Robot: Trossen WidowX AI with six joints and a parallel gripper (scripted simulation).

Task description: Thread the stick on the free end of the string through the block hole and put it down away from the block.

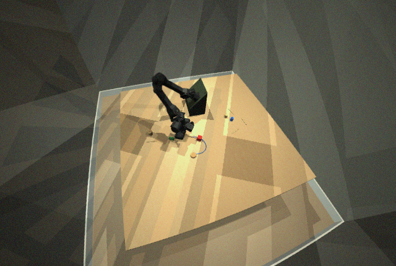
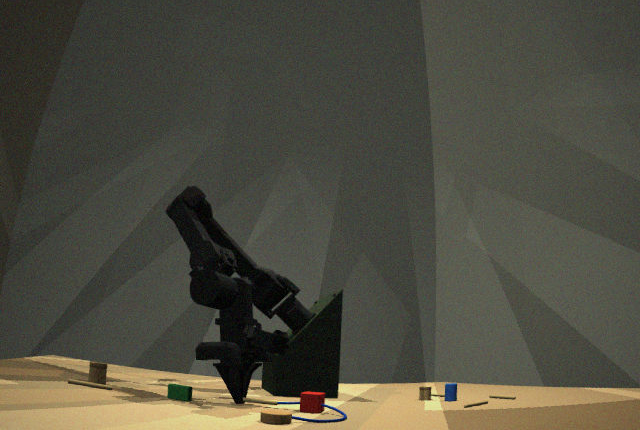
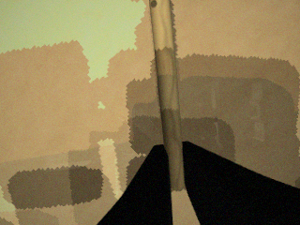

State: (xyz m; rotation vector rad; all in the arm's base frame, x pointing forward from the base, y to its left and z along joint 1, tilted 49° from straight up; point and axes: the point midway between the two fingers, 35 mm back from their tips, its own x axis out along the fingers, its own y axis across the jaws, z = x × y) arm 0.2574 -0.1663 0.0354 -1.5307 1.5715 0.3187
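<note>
While the pincer points down close to the desk, its 2 fingers are clenched on the thin wooden stick, gripping it near 1 end. The stick lies left of the red block; blue string runs from it to the block's left side, reappears on the right and curves back to the round wooden button on the near side. The hole cannot be seen, but I judge the string threaded, leaving the pull to finish and the stick to set down. Pulling too far could tauten the string and drag or tip the block; a crooked pull could jam the string against the hole's edge. The green block, just left, could be knocked by a low leftward move.

The stick is pale, faintly grained and rod-like, with a dark spot towards its far end in the wrist view. The red block is boxy with flat faces, the button a low disc, the string smooth and slender.
</note>
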